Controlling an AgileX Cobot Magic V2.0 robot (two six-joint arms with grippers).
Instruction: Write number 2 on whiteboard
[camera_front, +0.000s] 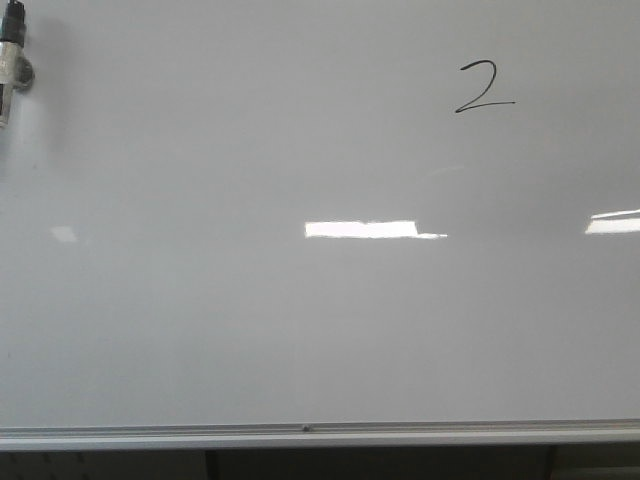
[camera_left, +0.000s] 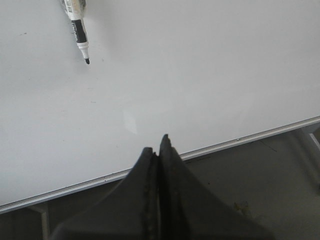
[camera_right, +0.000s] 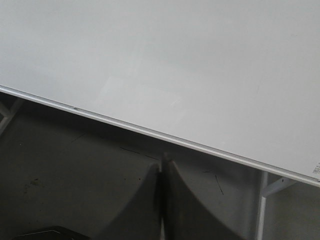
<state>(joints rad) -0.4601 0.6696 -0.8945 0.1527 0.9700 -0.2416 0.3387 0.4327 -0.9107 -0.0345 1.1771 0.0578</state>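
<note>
The whiteboard (camera_front: 300, 330) is a large glossy pale board with a thin silver frame edge (camera_front: 320, 432) along the front. A thin black number 2 (camera_front: 484, 88) is drawn on it at the far right. A black and white marker (camera_front: 10, 55) lies uncapped at the board's far left edge; it also shows in the left wrist view (camera_left: 79, 30), tip toward the camera. My left gripper (camera_left: 157, 145) is shut and empty, over the board's front edge. My right gripper (camera_right: 163, 162) is shut and empty, just off the board's front edge (camera_right: 150, 132). Neither gripper shows in the front view.
Bright rectangular light reflections (camera_front: 362, 229) lie on the board's middle and right (camera_front: 613, 222). Below the frame edge are a dark floor (camera_right: 75, 175) and a white stand leg (camera_right: 261, 210).
</note>
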